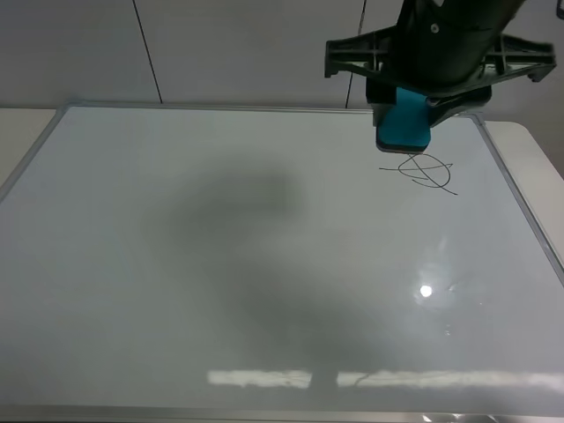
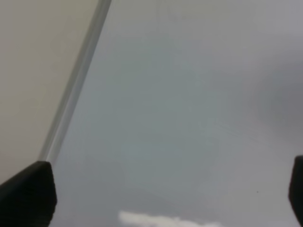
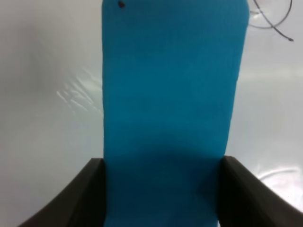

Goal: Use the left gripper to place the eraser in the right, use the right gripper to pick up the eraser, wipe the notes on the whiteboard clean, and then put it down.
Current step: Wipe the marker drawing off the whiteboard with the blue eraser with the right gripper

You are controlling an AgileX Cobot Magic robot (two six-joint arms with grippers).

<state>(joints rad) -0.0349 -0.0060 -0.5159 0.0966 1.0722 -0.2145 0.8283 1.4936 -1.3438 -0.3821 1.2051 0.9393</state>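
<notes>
My right gripper (image 1: 404, 107) reaches in from the top right of the exterior view and is shut on the teal-blue eraser (image 1: 404, 122). The eraser hangs at the far right of the whiteboard (image 1: 220, 264), just beyond the black scribbled notes (image 1: 421, 172). Up close in the right wrist view, the eraser (image 3: 170, 94) fills the middle between the two dark fingers (image 3: 75, 198), and part of the notes (image 3: 272, 19) shows past its far corner. My left gripper (image 2: 161, 194) is open over bare whiteboard (image 2: 189, 118) near its frame; the exterior view does not show it.
The silver frame (image 2: 75, 85) of the board runs past the left finger, with beige table beyond it. A bright lamp reflection (image 1: 426, 290) and a wide shadow lie on the board. A wall stands behind the far edge.
</notes>
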